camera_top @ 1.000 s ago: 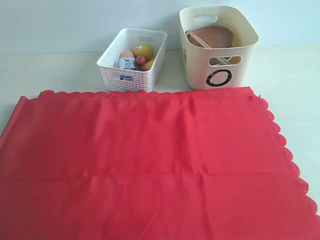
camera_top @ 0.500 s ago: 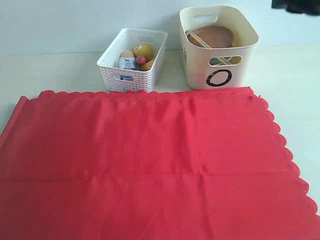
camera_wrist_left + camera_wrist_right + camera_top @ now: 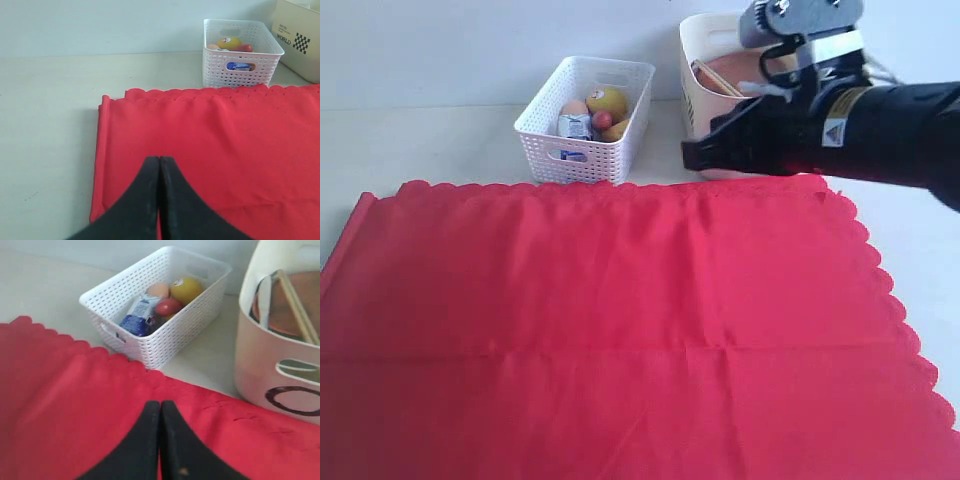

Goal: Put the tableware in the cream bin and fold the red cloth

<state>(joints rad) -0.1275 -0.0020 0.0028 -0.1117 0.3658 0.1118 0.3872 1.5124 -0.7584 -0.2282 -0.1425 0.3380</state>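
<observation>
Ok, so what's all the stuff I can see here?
table: one, pale, under everything
red cloth: one, red, spread flat in front
white basket: one, white, behind the cloth
egg: one, pale, in the basket
yellow fruit: one, yellow, in the basket
small red thing: one, red, in the basket
carton: one, blue-white, in the basket
cream bin: one, cream, beside the basket
wooden plate: one, brown, in the bin
chopsticks: seemingly two, wooden, across the plate
left hand: one, black, shut, over the cloth's side
right hand: one, black, shut, over the cloth's far edge
</observation>
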